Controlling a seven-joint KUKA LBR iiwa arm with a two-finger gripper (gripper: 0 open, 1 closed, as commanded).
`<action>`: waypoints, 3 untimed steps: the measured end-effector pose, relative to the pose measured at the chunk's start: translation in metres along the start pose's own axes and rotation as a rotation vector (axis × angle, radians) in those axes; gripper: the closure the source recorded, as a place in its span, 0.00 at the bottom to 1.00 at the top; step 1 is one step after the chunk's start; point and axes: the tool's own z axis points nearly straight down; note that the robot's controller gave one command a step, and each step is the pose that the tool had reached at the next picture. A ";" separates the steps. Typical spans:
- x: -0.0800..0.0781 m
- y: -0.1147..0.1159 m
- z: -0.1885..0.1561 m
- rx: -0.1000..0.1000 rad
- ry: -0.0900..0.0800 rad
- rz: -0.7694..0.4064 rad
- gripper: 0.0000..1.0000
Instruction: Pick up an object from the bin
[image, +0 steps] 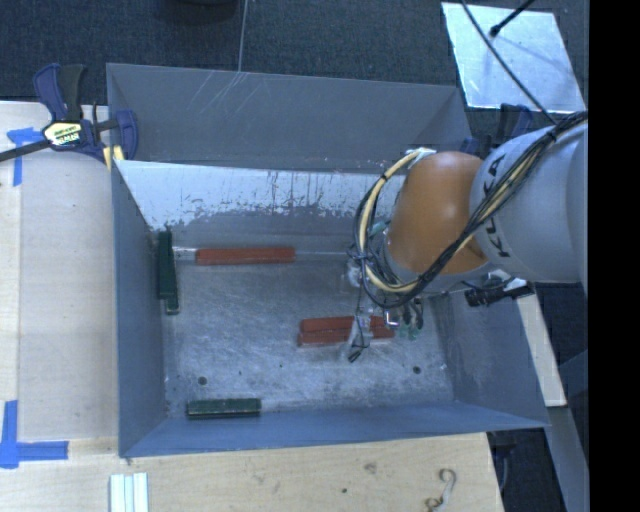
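One grey metal bin (140, 300), steep walls, speckled floor. Four loose things on the floor, well apart from each other.

Arm (540, 210): grey, enters from the right of the camera view and reaches down over the right half of the floor. Orange cover (440, 210) at its wrist, yellow and black cables (375, 200) looped round the cover's left side.

Long red-brown bar (245, 256): lies flat along the foot of the back wall, left of the arm.

Dark green bar (165, 272): against the left wall, long axis running front to back.

Second dark green bar (223, 407): lies along the front wall, towards the left corner.

Short red-brown block (322, 331): near the middle of the floor, slightly right of centre, flat. It is the thing nearest the arm.

Pincer (357, 345): low, at the right end of the short red-brown block, overlapping it from this angle. Cannot tell whether the pincer is released or clenched, nor whether it touches the block.
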 end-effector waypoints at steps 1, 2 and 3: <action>-0.010 -0.009 0.031 0.001 0.007 0.085 0.00; -0.010 -0.009 0.031 0.001 0.006 0.082 0.00; -0.011 -0.009 0.030 0.001 0.004 0.081 1.00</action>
